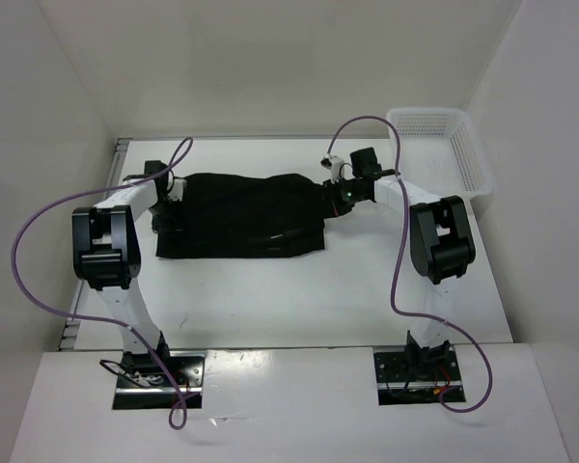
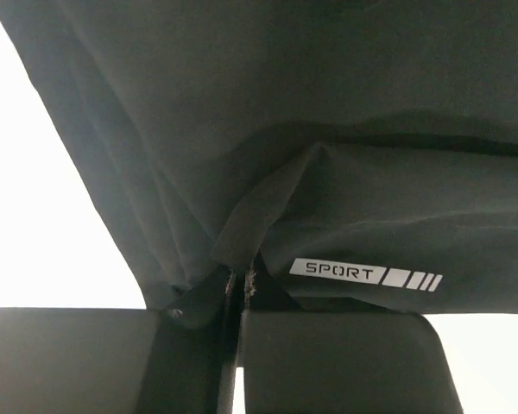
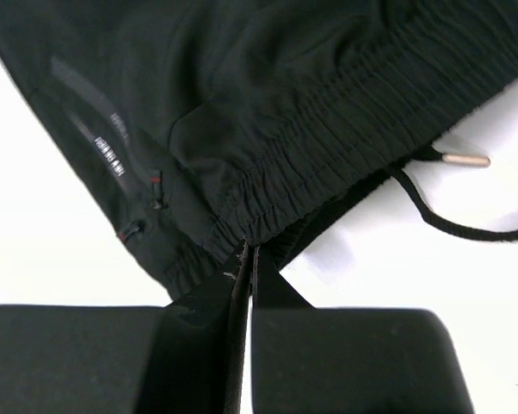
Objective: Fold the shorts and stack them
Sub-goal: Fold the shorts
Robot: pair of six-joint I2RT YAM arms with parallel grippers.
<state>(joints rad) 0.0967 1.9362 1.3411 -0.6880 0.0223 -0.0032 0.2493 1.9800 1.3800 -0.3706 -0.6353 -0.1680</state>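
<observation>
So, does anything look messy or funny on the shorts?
A little. The drawstring trails loose from the shorts onto the table, near the right end effector. By the left end effector the fabric is bunched into a fold. Nothing looks torn or spilled.

shorts laid out flat | left claw at their left edge | right claw at their right edge | basket far right

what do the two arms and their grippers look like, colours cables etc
Both match: the left arm and right arm have white links, bulky black joint housings and black base plates. A purple cable loops loosely along each. The left gripper and right gripper have broad, flat matte-black fingers. No markings visible.
</observation>
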